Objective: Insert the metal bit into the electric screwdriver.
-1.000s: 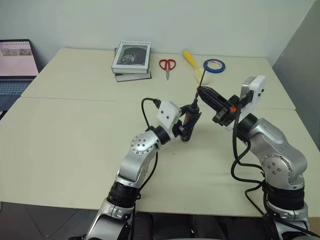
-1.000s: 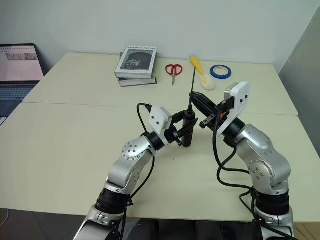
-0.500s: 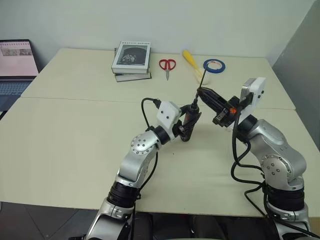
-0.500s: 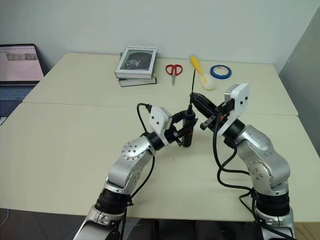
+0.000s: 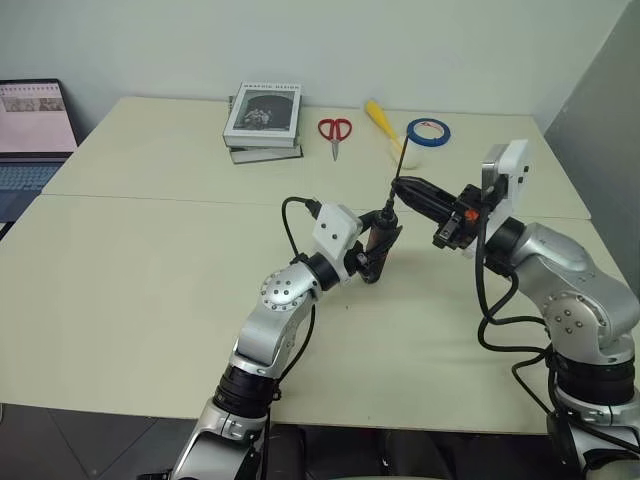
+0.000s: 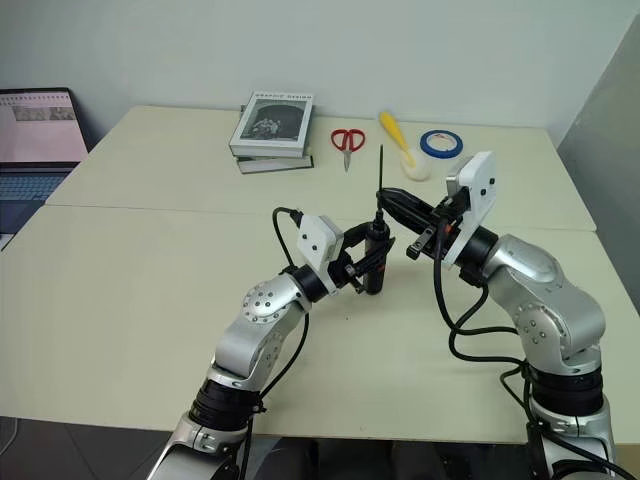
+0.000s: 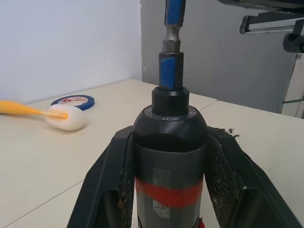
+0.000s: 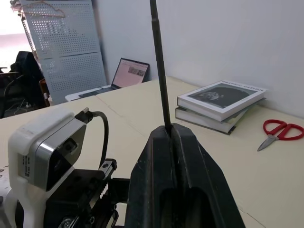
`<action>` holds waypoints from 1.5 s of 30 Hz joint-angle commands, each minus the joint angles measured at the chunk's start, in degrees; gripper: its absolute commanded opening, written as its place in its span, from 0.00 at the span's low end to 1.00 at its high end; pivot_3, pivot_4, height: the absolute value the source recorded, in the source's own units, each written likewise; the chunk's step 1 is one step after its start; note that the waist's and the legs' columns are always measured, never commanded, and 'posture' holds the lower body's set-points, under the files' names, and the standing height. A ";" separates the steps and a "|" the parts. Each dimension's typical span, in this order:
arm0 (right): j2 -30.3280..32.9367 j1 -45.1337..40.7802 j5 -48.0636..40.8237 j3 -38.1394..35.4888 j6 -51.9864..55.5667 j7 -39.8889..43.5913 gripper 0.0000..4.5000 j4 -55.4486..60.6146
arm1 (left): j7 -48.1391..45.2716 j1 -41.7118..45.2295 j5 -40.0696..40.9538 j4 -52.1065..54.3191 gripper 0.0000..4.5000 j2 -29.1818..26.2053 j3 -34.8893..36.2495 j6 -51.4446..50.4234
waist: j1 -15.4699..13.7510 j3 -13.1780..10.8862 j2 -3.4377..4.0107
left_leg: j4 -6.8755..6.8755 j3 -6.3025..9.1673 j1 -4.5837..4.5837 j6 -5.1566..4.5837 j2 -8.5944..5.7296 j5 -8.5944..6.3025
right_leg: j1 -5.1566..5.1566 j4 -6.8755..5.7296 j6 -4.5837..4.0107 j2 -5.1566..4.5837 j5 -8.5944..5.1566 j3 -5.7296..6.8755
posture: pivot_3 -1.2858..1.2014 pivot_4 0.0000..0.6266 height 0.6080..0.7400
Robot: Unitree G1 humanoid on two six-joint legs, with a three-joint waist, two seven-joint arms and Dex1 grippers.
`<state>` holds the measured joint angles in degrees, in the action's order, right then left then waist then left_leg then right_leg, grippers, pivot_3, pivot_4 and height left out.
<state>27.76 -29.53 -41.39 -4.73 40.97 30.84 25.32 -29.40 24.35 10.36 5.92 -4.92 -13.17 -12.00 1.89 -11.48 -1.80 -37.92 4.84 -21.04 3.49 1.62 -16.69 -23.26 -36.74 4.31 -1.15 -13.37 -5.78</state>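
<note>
The left end effector (image 6: 372, 262) is clamping the electric screwdriver (image 6: 375, 257) upright over the middle of the desk (image 6: 130, 290), blue tip up. The right end effector (image 6: 388, 197) is pinching the metal bit (image 6: 380, 170), which is pointing up right above that tip. Books (image 6: 273, 128), scissors (image 6: 347, 141), a brush (image 6: 400, 142) and a tape roll (image 6: 441, 143) are sitting well beyond both, near the far edge, with lots of bare desk around them.

Twin head views down over one shared table (image 5: 150, 290); wrist views close along each hand's fingers.
</note>
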 commanded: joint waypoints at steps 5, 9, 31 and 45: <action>1.66 -1.36 -2.91 0.70 5.47 1.34 0.00 -0.81 | -0.10 0.16 -0.33 1.43 0.37 0.44 -0.82 0.86 | 0.00 0.00 0.00 | 0.00 0.00 0.00 0.00 0.00 0.00 | 0.00 0.01 0.00 0.00 0.00 0.00 | 0.52 0.24 1.00; 2.12 -2.10 -2.76 1.07 5.89 1.28 0.00 -0.65 | 0.14 0.24 -0.35 1.33 0.37 0.52 -0.62 0.71 | 0.00 0.00 0.00 | 0.00 0.00 0.00 0.00 0.00 0.00 | 0.00 0.01 0.00 0.00 0.00 0.00 | 0.52 0.24 1.00; 6.62 -5.93 -1.53 3.42 7.64 6.85 0.00 -3.01 | 0.46 0.17 -0.45 1.46 0.37 0.88 -0.76 0.63 | -0.01 0.00 -0.01 | 0.01 -0.01 -0.01 0.00 0.00 0.00 | 0.00 0.05 0.01 0.00 0.00 0.00 | 0.52 0.24 1.00; 8.21 -9.21 -0.32 3.12 4.99 16.84 0.00 -11.83 | 0.30 0.55 -0.24 1.38 0.37 0.93 -0.54 0.50 | -0.01 0.00 0.00 | 0.03 0.00 -0.01 0.00 0.00 0.00 | 0.00 0.06 0.01 0.00 0.00 0.01 | 0.52 0.24 1.00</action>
<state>35.37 -39.19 -41.63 -3.16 44.95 45.84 13.61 -29.35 24.34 10.11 5.96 -4.69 -13.23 -11.99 1.88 -11.48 -1.81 -37.89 4.84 -21.06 3.48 1.62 -16.69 -23.25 -36.68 4.32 -1.15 -13.37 -5.77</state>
